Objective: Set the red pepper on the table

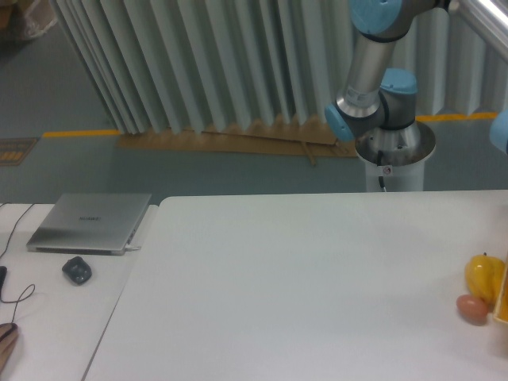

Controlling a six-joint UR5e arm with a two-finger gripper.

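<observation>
The red pepper is out of view. The white table (302, 286) fills the lower part of the camera view. Only the arm's base and blue-capped joints (373, 95) show at the upper right, behind the table's far edge. The gripper itself lies outside the frame.
A yellow pepper (482, 275) and a small pinkish-orange fruit (472, 309) sit at the table's right edge beside a yellow container edge (503, 305). On the side desk at left lie a silver laptop (91, 222), a dark mouse (77, 271) and cables.
</observation>
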